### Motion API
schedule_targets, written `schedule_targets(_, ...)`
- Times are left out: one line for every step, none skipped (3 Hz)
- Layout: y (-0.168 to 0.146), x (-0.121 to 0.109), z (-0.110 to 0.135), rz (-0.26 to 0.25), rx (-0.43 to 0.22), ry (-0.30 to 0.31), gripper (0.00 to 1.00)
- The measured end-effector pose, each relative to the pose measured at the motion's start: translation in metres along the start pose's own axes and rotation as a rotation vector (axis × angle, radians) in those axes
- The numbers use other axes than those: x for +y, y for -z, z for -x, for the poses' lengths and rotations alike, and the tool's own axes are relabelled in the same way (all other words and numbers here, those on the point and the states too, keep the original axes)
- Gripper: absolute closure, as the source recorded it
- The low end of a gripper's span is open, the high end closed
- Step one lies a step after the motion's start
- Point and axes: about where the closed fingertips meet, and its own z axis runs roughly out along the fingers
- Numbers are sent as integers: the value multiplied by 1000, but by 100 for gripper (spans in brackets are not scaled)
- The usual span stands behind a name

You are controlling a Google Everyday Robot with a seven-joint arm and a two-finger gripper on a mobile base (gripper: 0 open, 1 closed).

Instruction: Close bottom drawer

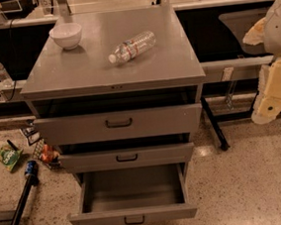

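Observation:
The bottom drawer (134,215) of the grey cabinet is pulled far out toward me. Its shallow tray (133,187) shows empty, and its slim front panel carries a small black loop handle (134,219). The middle drawer (127,157) and the tall top drawer (118,124) stand a little way out. My gripper (273,94), cream-coloured, hangs at the right edge of the view, well right of the cabinet and above the level of the bottom drawer, touching nothing.
A white bowl (66,35) and a lying water bottle (131,46) rest on the cabinet top. On the floor to the left lie a green packet (8,157), a blue can (30,168) and a black pole (16,211). A black table leg (214,127) stands to the right.

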Motion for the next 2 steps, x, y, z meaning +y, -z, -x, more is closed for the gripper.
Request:
schedule_targets(0,0,0,0,0,0,0)
schedule_targets(-1,0,1,-7,-6,0,16)
